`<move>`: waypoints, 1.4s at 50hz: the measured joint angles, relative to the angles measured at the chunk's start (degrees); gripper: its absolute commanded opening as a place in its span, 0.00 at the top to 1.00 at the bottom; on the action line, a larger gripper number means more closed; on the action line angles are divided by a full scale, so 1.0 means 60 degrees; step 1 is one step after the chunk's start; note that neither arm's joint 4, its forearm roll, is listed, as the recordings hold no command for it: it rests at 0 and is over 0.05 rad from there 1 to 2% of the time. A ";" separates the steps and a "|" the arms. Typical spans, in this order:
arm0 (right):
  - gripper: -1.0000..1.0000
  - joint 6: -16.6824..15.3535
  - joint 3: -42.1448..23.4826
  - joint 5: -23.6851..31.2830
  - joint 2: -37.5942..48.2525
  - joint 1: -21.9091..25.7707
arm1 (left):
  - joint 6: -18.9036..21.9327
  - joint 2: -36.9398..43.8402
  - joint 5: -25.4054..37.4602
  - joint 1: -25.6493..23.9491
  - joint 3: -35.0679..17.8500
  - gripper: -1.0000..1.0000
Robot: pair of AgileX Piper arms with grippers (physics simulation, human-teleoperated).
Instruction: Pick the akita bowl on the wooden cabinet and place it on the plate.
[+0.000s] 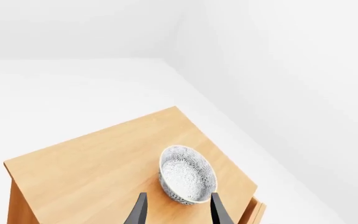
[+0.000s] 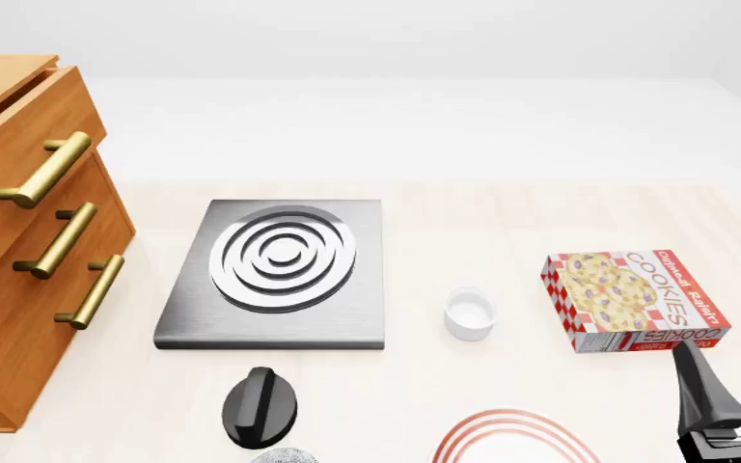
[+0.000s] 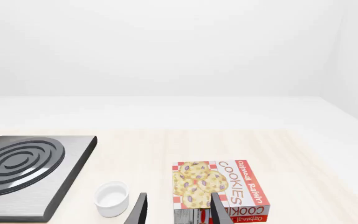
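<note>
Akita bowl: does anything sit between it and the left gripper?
No. In the left wrist view the left gripper is open just short of the akita bowl, which rests alone on the wooden cabinet, nothing between.

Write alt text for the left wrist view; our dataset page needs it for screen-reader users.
A speckled grey-and-white akita bowl sits on the wooden cabinet top near one edge, just ahead of the left gripper, whose open jaws hold nothing. Plain white surroundings lie beyond.

The akita bowl [image 1: 188,174] sits on the wooden cabinet [image 2: 11,251], left of the hob [image 2: 278,273], cup [image 2: 469,313] and cookie box [image 2: 633,300].
</note>
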 measured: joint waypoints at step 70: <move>0.00 0.0000 0.0000 0.0000 0.0000 0.0000 | -0.0649 0.1533 -0.0270 -0.0132 -0.0494 0.00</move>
